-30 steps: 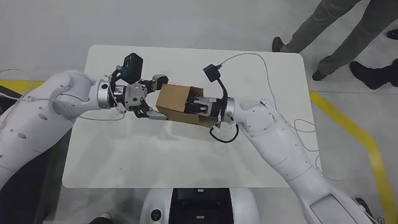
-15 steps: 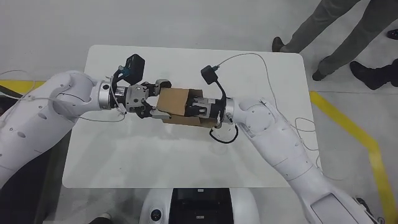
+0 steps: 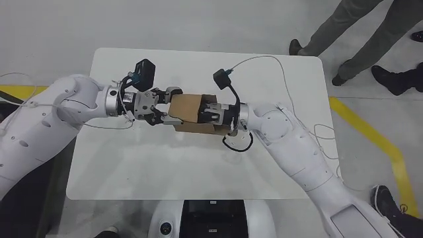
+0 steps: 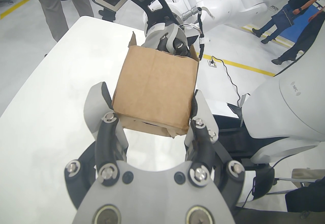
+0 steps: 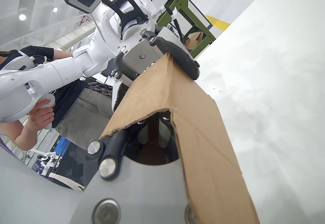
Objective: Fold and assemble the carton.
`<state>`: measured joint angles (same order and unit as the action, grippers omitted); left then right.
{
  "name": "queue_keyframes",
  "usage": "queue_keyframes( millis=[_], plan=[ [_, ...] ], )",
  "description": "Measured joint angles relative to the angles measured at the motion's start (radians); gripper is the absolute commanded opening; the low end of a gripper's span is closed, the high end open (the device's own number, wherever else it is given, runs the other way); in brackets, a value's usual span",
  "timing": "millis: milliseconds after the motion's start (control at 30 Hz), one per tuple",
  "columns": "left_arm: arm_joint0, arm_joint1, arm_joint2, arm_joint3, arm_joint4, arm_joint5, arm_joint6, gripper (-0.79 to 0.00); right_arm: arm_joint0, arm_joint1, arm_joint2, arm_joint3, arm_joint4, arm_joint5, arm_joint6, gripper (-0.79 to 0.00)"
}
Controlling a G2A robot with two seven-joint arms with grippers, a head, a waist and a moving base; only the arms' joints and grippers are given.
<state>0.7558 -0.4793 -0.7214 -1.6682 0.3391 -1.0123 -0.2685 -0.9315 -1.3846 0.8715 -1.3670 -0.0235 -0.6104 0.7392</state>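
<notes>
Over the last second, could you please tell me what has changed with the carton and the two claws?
The left claw moved in toward the carton and now sits at its closed end. The carton turned slightly, from slanted to squarer between the arms. The right claw stayed inside the carton's open end.

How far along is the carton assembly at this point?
Done: the carton is opened into a box shape, and the end facing the left gripper looks folded shut, though raggedly. In hand: it is held over the table, left fingers touching both sides, right gripper inside the open end. Left: that end's flaps stand unfolded.
</notes>
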Motion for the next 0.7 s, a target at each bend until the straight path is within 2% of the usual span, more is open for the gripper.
queue_keyframes(
  millis=[167,233,300,600,700],
  plan=[
    [0.009,0.001,-0.007,0.002,0.025,0.0,0.03,-0.397,-0.003,0.002,0.007,0.005,0.002,0.007,-0.008,-0.471],
    [0.013,0.002,-0.009,0.002,0.032,0.0,0.042,-0.4,-0.004,0.004,0.013,0.007,0.003,0.011,-0.012,-0.422],
    [0.017,0.003,-0.011,0.002,0.038,0.0,0.052,-0.416,-0.006,0.006,0.02,0.008,0.002,0.018,-0.016,-0.416],
    [0.026,0.007,-0.02,0.01,0.049,0.0,0.086,-0.428,-0.013,0.012,0.034,-0.01,0.004,0.03,-0.014,-0.462],
    [0.027,0.007,-0.02,0.009,0.05,0.0,0.09,-0.422,-0.009,0.01,0.022,-0.013,0.007,0.033,-0.01,-0.502]
  ],
)
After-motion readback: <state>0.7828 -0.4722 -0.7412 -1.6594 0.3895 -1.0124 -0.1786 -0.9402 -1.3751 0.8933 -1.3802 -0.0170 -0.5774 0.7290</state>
